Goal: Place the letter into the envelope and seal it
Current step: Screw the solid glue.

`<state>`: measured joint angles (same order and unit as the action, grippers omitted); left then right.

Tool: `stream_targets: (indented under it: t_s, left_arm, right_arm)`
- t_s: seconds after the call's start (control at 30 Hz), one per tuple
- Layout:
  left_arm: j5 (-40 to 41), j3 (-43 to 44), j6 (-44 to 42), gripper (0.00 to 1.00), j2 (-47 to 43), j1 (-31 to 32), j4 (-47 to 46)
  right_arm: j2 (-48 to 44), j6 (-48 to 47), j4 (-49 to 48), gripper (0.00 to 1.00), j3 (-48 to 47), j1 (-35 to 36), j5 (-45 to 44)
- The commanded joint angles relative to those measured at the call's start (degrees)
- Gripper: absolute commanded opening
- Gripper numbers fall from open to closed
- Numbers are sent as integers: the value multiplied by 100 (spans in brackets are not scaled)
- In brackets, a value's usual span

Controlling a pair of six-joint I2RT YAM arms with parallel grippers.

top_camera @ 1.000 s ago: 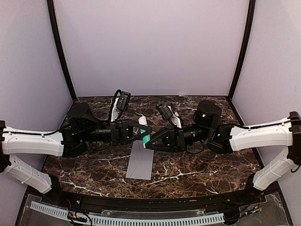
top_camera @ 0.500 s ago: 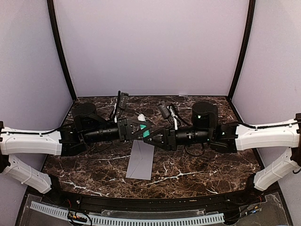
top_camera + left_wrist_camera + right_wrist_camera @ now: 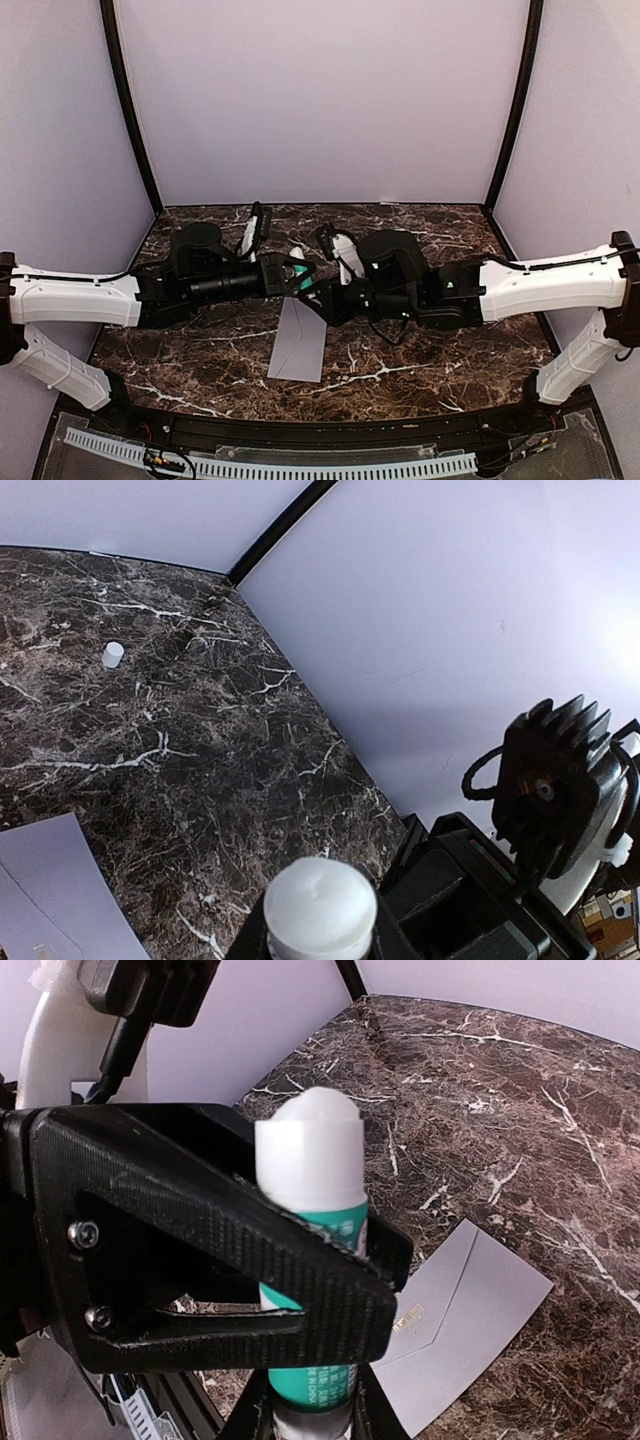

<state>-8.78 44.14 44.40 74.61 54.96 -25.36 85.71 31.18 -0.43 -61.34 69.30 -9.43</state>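
Since a second ago both arms have been drawn inward, the right arm's bulky wrist joint being carried leftward, while the envelope (image 3: 298, 340) has been left where it lay.

The left gripper (image 3: 296, 278) is seen clenched around the middle of a glue stick (image 3: 303, 283), its black ribbed fingers being pressed against the teal label. The right gripper (image 3: 318, 298) is met tip to tip with it and is closed on the stick's lower end. The envelope is laid flat on the dark marble table (image 3: 400, 360), just below and nearer than the two grippers, untouched by either. Its far end is overlapped by them in the top view.

In the top view the stick is largely hidden by the gripper bodies. It is shown plainly only by the right wrist camera: a white collar, a rounded white tip and the teal sleeve. The right gripper's own fingers (image 3: 360, 1415) are seen flanking its base.

Only in the left wrist view is a small white cap (image 3: 112, 654) shown, stood on the table well beyond the left gripper, towards the back wall. There the right arm's finned black housing is set close at the right.

White print is carried on the teal label, but it cannot be read. A small gold mark (image 3: 408, 1312) is borne by the envelope beside its diagonal seams, too small to be made out.
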Motion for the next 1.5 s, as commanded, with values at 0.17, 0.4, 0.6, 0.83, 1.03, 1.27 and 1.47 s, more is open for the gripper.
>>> stream_targets:
  t_s: [0.17,0.4,0.6,0.83,1.03,1.27,1.47]
  left_arm:
    - [-657,345,240,0,88,9,-390]
    - [-807,256,241,0,-189,-211,-355]
    - [-1037,-28,146,0,-500,-218,-822]
    - [-2057,-75,34,0,-560,-216,-1533]
    - [-2695,-23,-3,0,-559,-215,-1885]
    - [-2939,-131,43,0,-671,-217,-2297]
    - [-2998,-151,140,0,-669,-214,-2492]
  right_arm:
    - [-951,-265,-1671,49,975,-117,306]
    - [-1575,-151,-2343,72,1778,-593,1673]
    - [-1561,660,-3558,77,2258,-973,2479]
    - [-1023,1179,-4725,70,2205,-948,3457]
    - [-863,1072,-4757,60,1829,-629,3548]
    - [-706,1123,-4851,55,1686,-524,3658]
    - [-511,1015,-4748,40,1365,-359,3873]
